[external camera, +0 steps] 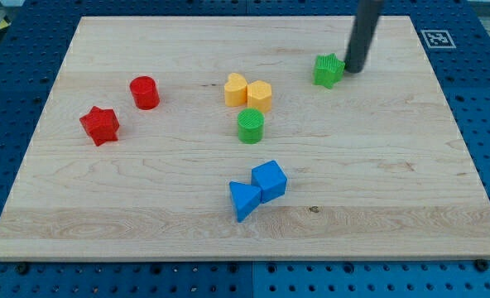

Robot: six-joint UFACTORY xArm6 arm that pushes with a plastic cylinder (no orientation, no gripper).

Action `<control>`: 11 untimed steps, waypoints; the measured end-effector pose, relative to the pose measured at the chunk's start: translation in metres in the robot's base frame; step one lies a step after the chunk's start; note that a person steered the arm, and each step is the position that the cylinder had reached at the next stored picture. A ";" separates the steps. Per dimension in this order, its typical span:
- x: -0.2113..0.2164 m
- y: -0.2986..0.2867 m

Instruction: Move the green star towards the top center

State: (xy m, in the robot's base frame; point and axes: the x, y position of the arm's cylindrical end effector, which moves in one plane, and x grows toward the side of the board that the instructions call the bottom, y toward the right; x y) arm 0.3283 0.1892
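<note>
The green star (329,70) lies on the wooden board (410,165) in the upper right part of the view. My tip (353,69) is right beside the star's right side, touching it or nearly so. The dark rod rises from there to the view's top edge.
A green cylinder (250,126) sits near the middle, with a yellow heart-like block (236,88) and a yellow hexagon (260,96) just above it. A red cylinder (144,92) and a red star (100,125) lie at the left. A blue cube (270,180) and a blue triangle (243,200) lie at the lower middle.
</note>
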 end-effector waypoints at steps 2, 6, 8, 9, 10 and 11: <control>0.033 -0.021; -0.008 -0.120; 0.018 -0.071; -0.023 -0.058; -0.036 -0.082; -0.036 -0.127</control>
